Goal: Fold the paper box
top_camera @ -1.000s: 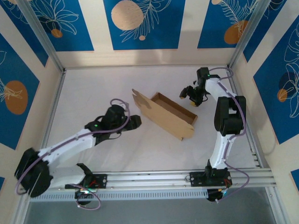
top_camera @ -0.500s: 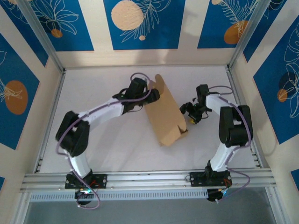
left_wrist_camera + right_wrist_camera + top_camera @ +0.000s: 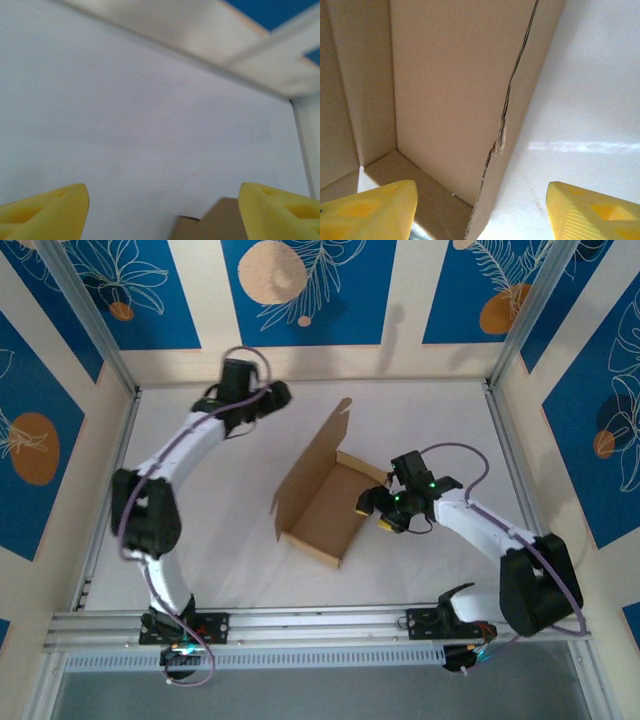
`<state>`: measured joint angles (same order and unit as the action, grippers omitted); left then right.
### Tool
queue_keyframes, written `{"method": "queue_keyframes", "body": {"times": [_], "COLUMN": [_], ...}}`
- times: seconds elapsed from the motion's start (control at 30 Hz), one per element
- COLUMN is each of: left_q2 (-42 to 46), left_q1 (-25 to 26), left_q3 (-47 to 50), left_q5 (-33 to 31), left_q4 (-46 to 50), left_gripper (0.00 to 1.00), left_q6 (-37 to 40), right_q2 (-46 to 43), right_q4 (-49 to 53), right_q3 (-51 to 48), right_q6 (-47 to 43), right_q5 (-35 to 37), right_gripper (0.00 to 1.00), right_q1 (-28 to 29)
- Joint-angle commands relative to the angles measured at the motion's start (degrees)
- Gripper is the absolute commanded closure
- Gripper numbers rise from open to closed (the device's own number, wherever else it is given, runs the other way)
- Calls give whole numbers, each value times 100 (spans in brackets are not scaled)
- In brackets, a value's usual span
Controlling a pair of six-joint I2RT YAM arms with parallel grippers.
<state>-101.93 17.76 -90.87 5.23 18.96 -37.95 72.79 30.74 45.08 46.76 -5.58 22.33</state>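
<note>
- L gripper (image 3: pixel 272 396) now well behind paper box (image 3: pixel 318 508), off it; jaws wide, empty.
- Box now tray-up, flap raised.
- R gripper (image 3: pixel 374 512) at box's right wall, wide, astride it.

The box (image 3: pixel 322 505) is plain matt brown cardboard, its cut edge rough and fibrous. The table (image 3: pixel 592 90) is smooth white with a faint sheen. The pads (image 3: pixel 375 210) look like yellow foam. The near rail (image 3: pixel 320 623) is dull metal
</note>
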Motion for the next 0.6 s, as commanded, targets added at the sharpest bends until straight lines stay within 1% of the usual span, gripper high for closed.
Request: {"method": "queue_keyframes", "body": {"times": [0.0,0.07,0.17,0.27,0.33,0.37,0.43,0.5,0.57], "left_q2": [1089,1551,2368,3183,3679,3900,4290,4633,4860], "left_q1": [-116,-76,7,43,51,62,96,178,266], "left_q3": [377,860,1759,2512,2926,3066,3317,3559,3758], "left_q5": [-335,-147,123,198,341,427,602,688,819], "left_q4": [345,231,55,102,122,180,287,387,375], "left_gripper": [22,24,24,24,24,24,24,24,24], "left_q6": [445,314,157,208,134,121,130,124,69], "right_q2": [-272,65,1065,2090,2739,3019,3427,3592,3726], "right_q4": [428,409,617,919,1055,1146,1346,1174,1074], "right_q3": [515,991,2039,2980,3464,3695,4074,4194,4264], "right_q6": [-964,-1772,-3201,-4725,-5578,-5918,-6268,-6346,-6563], "right_q5": [1144,1505,1454,1615,2197,2244,1917,1673,1556], "right_gripper": [33,35,40,39,38,38,38,38,37], "right_q1": [-48,-17,7,184,281,260,132,-30,-31]}}
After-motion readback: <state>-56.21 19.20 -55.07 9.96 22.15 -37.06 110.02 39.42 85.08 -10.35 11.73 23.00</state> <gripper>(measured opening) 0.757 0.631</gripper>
